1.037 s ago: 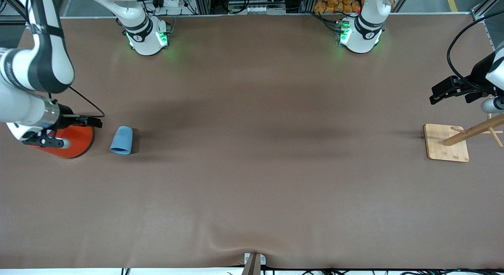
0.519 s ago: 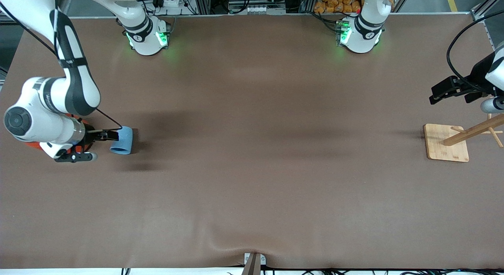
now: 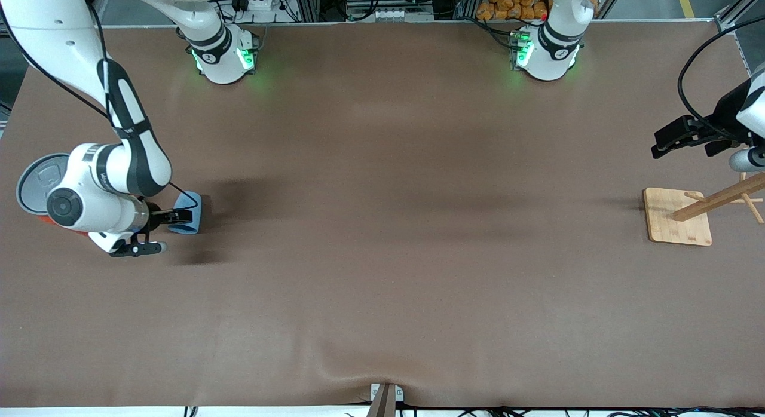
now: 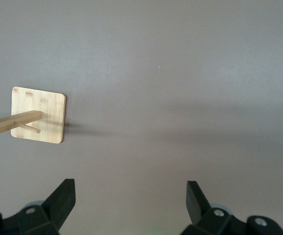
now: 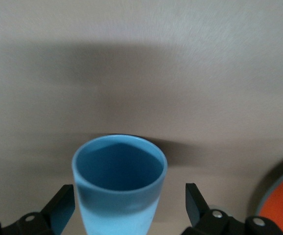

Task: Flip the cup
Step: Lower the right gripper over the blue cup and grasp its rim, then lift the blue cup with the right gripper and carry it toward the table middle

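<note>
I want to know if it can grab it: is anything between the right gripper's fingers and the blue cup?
No. The right wrist view shows only bare gaps between the open right gripper and the cup.

Cup beside can, right arm's end; rack at left arm's end

Right arm reaches from its base out to its own end of the table, elbow bent, forearm low, wrist turned down towards the surface; right gripper sits just above the table with its fingers spread wide, one to each side of the cup and clear of its wall. Left arm waits at its own end of the table, left gripper raised in the air, fingers spread wide and holding nothing.
</note>
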Robot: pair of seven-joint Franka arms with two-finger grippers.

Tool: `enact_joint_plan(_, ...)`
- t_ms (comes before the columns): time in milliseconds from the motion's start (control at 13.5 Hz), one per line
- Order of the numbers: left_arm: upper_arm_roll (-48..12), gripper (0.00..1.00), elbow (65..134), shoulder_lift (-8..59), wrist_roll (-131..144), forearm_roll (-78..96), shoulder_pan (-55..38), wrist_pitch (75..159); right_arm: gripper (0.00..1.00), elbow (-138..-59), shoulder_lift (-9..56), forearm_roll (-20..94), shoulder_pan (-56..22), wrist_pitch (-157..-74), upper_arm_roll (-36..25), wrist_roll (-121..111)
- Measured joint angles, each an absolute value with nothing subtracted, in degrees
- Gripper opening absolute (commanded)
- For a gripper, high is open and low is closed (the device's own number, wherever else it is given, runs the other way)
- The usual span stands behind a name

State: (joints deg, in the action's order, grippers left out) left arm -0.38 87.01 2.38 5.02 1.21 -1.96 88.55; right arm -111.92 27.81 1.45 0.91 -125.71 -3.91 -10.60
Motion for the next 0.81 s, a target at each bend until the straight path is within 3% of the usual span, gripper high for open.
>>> enact_joint_plan(370,-0.37,1.00,87.02,2.38,5.02,1.22,-1.96,88.55,1.00,-112.52,30.86,1.45,0.91,-125.71,-3.93,-10.61)
enact_joint_plan(444,-0.37,1.00,87.02,2.38,5.02,1.22,-1.96,88.55,0.95,-112.53,30.75,1.45,0.91,-125.61,-3.94,-10.61)
enact_joint_plan(593,-0.37,1.00,87.02,2.38,5.02,1.22,-1.96,88.55,0.65,-112.56,30.77,1.45,0.91,-125.59,-3.91,-10.83)
enact_joint_plan(815,-0.37,1.00,87.02,2.38,5.02,1.22,-1.96,88.55,0.57,-112.51,30.40,1.45,0.88,-125.35,-3.87,-14.31)
